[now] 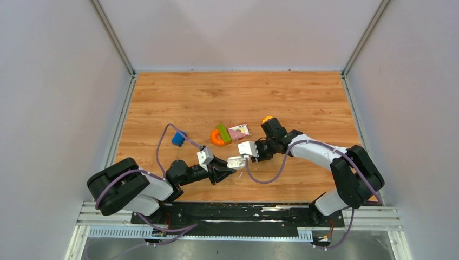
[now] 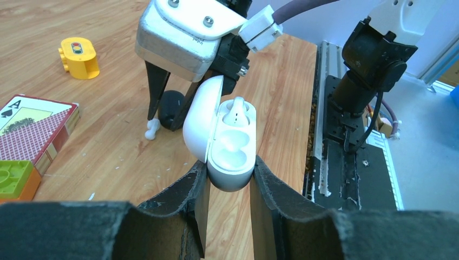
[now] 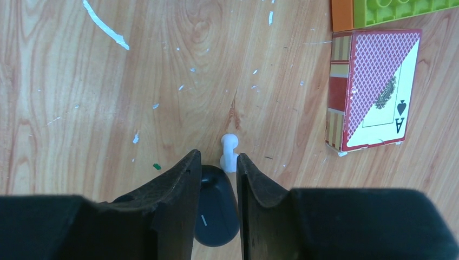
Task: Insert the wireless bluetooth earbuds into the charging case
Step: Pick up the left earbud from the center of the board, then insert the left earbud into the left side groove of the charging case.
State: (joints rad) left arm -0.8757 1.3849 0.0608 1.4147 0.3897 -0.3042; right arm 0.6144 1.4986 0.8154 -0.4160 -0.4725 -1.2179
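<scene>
Seated earbud (image 2: 236, 114): white, upright in the far socket of the white case (image 2: 230, 157); the near socket is bare.
Loose earbud (image 3: 229, 151): white, lying on the table (image 1: 303, 103) just beyond the right fingertips, beside the black case (image 3: 216, 214).
White case: lid hinged open and tipped to the left in the left wrist view, body clamped at its lower end, raised off the wood.
Left gripper (image 2: 230, 172): fingers closed against both sides of the white case, gripping it.
Right gripper (image 3: 216, 157): pointing down at the table, fingers a narrow gap apart with the black case in that gap; whether they press on it cannot be told.
Grippers together: nose to nose near the table's middle, the right one just behind the open lid.
Card box (image 3: 373, 89): red-patterned, ace of spades showing, lying flat beyond the loose earbud.
Green brick (image 2: 13, 179): touching the card box, on an orange ring (image 1: 217, 138).
Yellow brick (image 2: 80, 57): farther out, apart from the rest.
Blue block (image 1: 178, 138): left of the ring, by the left arm's cable.
</scene>
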